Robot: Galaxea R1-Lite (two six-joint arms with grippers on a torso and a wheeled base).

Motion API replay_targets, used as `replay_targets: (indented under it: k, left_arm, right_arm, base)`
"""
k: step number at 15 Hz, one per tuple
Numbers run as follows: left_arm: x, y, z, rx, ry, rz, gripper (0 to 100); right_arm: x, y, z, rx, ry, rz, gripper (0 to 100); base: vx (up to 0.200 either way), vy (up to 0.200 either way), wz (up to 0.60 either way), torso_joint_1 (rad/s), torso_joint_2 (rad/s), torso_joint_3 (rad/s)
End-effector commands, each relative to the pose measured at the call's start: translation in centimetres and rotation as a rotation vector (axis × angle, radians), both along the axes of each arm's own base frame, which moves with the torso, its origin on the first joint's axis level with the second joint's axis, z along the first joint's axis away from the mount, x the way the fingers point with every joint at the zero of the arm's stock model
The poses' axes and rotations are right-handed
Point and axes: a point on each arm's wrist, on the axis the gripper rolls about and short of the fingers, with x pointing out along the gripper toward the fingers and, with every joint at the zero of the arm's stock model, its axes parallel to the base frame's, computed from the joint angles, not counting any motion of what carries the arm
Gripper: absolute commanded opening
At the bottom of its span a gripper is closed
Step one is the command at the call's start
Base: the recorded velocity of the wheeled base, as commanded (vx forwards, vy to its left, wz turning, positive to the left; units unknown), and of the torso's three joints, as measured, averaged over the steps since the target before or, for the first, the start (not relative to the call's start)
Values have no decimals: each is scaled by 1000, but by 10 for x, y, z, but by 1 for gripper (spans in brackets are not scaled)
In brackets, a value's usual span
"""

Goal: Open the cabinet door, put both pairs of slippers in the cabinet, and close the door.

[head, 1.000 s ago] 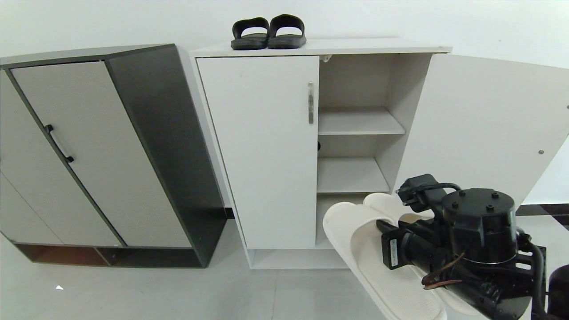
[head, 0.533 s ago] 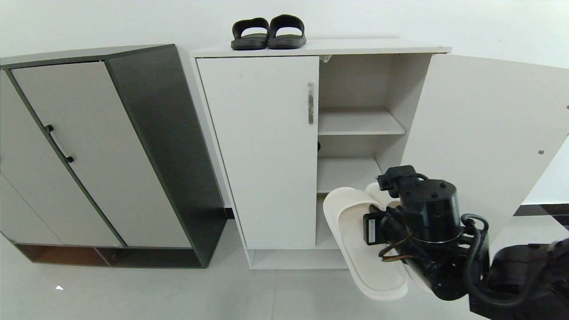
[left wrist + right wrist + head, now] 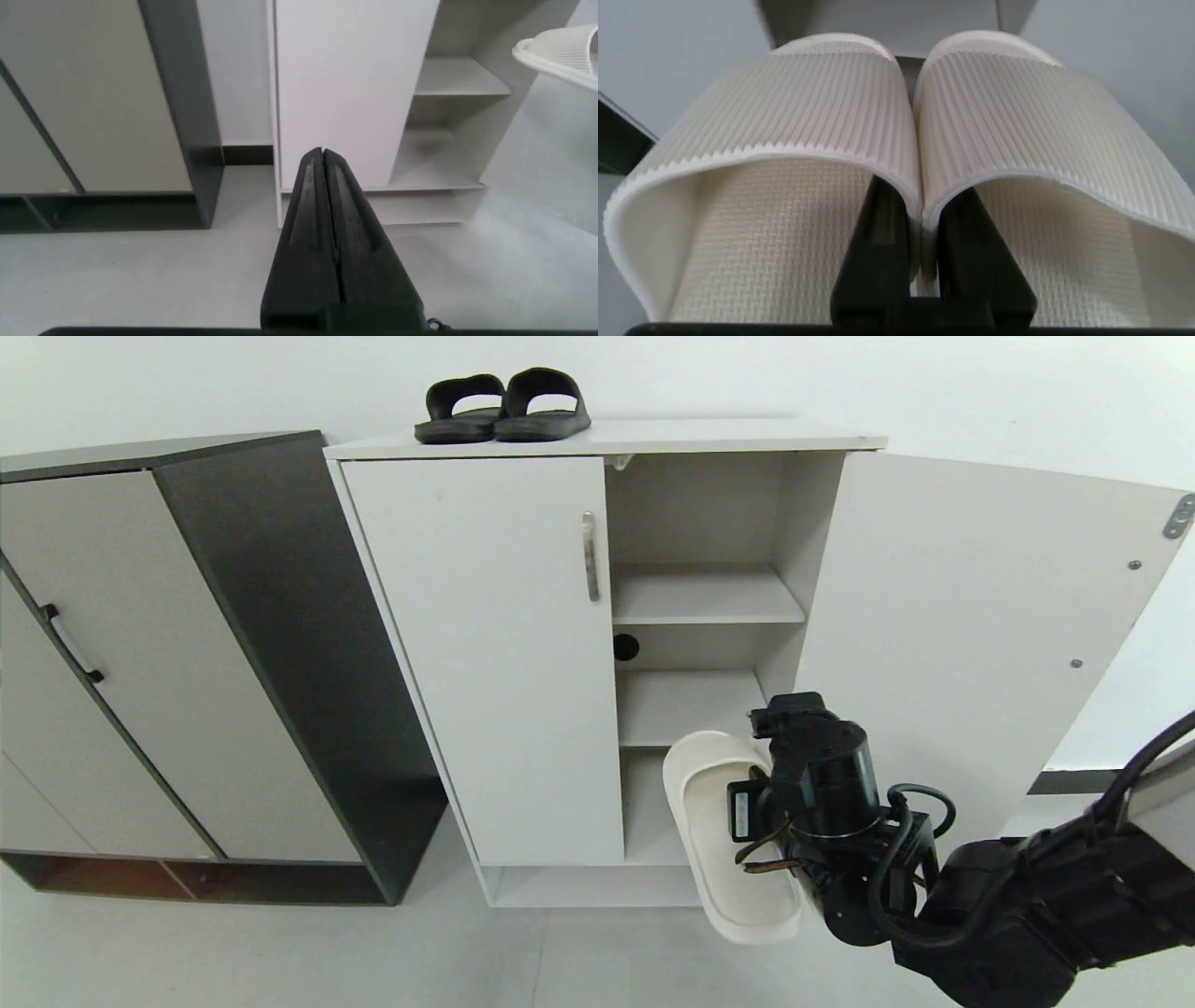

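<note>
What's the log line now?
right claw: shut on white slippers | left claw: shut | cabinet door: open | black slippers: on cabinet top

Arm outstretched, the right tool (image 3: 920,257) clamps; the left tool (image 3: 323,168) is closed.

Plain white wall (image 3: 980,383) from 10 round to 2 o'clock. Pale grey floor (image 3: 280,952) from 6 to 8 o'clock. At 9 o'clock, dark-framed cabinet (image 3: 252,644) with light grey doors and black handle (image 3: 71,644); open brownish low shelf (image 3: 112,877) at 8 o'clock. Dark skirting strip (image 3: 1060,782) at 4 o'clock.
</note>
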Motion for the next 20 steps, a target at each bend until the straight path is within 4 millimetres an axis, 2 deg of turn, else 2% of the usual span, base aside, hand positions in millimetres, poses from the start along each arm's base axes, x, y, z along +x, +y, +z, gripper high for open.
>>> replay_targets:
  k: [1, 6, 14, 20]
  left_arm:
    - [0, 0, 0, 0, 1, -1, 0]
    - [0, 0, 0, 3, 1, -1, 0]
    - [0, 0, 0, 3, 3, -1, 0]
    - [0, 0, 0, 6, 1, -2, 0]
  right_arm:
    - [4, 4, -6, -5, 7, 0, 0]
    - [25, 28, -16, 5, -5, 5, 0]
    - [45, 46, -48, 22, -17, 15, 0]
    - [55, 57, -62, 18, -7, 28, 0]
  base:
    - [0, 0, 0, 0, 0, 0]
    - [0, 0, 0, 0, 0, 0]
    - [0, 0, 0, 0, 0, 0]
    - [0, 0, 0, 3, 2, -165]
